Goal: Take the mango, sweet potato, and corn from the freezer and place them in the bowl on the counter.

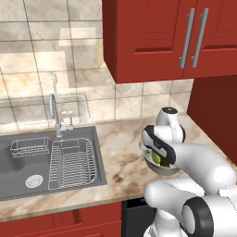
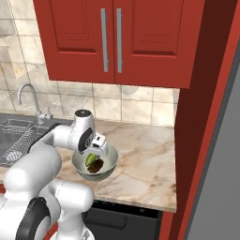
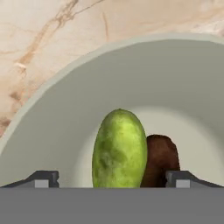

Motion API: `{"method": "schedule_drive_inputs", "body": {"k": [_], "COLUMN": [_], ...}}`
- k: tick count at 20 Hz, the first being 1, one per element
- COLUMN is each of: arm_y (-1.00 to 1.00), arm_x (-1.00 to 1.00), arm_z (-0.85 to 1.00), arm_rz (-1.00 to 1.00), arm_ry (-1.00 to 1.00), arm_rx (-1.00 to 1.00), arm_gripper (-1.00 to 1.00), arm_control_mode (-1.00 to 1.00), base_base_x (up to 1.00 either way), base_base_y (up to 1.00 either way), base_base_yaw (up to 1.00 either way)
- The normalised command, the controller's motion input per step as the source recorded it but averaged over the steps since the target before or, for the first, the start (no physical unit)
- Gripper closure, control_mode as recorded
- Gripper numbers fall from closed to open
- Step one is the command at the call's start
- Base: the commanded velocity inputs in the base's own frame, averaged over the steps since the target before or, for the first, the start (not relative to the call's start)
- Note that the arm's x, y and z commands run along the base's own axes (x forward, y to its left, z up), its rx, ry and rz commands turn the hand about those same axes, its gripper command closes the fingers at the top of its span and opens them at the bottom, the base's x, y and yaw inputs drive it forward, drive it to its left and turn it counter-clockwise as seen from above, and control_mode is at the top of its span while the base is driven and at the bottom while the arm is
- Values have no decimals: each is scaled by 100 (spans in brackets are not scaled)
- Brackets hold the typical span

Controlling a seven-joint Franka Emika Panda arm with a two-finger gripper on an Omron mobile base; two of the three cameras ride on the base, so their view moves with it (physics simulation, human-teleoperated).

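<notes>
We see the bowl [image 3: 65, 113] sitting on the marbled surface [image 1: 120, 148], to the right of the sink [image 1: 46, 157], and inside the bowl lie two of the foods: a green oblong fruit, which we take to be the mango [image 3: 119, 151], and the dark brown sweet potato [image 3: 161, 159], pressed against the mango's side on the bowl's floor. We judge the sweet potato to be a firm, fairly light lump with a dull skin that should not slip much; its stubby shape suggests pinching it across the short middle, not end to end. The mango looks smoother and rounder, so we would expect it to roll or squirt out of a narrow pinch, and a hold across its widest belly seems safest. The bowl itself looks rigid and smooth-sided, so things dropped into it will slide to the bottom. The end effector [image 3: 113, 179] hangs just above the bowl, pointing down into it, with its two fingertips [image 3: 43, 179] spread wide, one on each side of the mango and sweet potato; it is released, touching neither food as far as we can tell. Corn is not something we can make out in the bowl.
</notes>
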Motion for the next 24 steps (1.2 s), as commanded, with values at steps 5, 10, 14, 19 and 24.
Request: {"method": "schedule_drive_inputs", "body": {"k": [5, 10, 14, 19, 24], "arm_y": [-1, -1, 0, 0, -6], "arm_x": [-40, -60, -62, -61, -55], "arm_z": [39, 54, 58, 51, 35], "arm_rz": [0, 0, 0, 1, 10], "arm_ry": [-8, -6, -4, -7, -12], "arm_rx": [0, 0, 0, 0, -1], "arm_gripper": [-100, -100, -100, -100, -100], "arm_control_mode": [-100, -100, -100, -100, -100], "base_base_x": [0, 0, 0, 0, 0], "base_base_y": [0, 0, 0, 0, 0], "base_base_yaw": [0, 0, 0, 0, 0]}}
